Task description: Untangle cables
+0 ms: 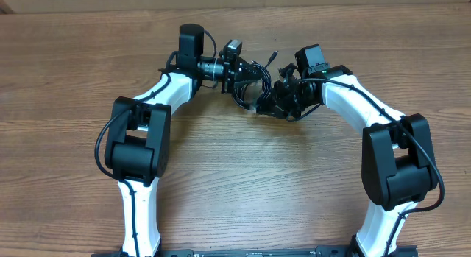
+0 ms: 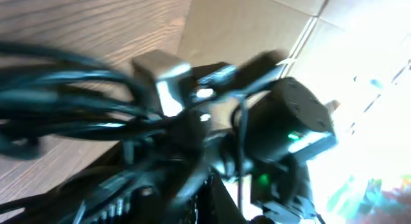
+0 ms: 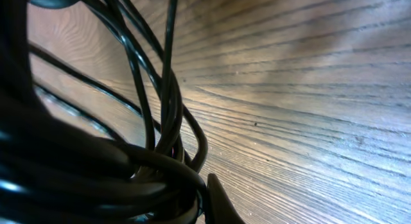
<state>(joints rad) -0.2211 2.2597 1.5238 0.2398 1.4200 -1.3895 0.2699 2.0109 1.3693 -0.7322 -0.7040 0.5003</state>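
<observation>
From the near edge of the wooden table [image 1: 243, 183], both arms reach toward its far middle. There the right gripper [image 1: 280, 96] is clamped tight on the cables [image 1: 249, 87], a black tangle bunched just left of it. Slightly farther, the left gripper [image 1: 237, 71] is closed too, but blur hides whether it pinches a strand.

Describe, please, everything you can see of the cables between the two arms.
The cables are thin, black, glossy-looking cords, tangled into one small bundle of overlapping loops near the far middle of the wooden table. The bundle sits between the left hand and the right hand, both shut and apparently gripping it. One loose end pokes out toward the far edge. The right wrist view shows several strands curving above the wood; whether any touches it cannot be told. The left wrist view shows them blurred.
</observation>
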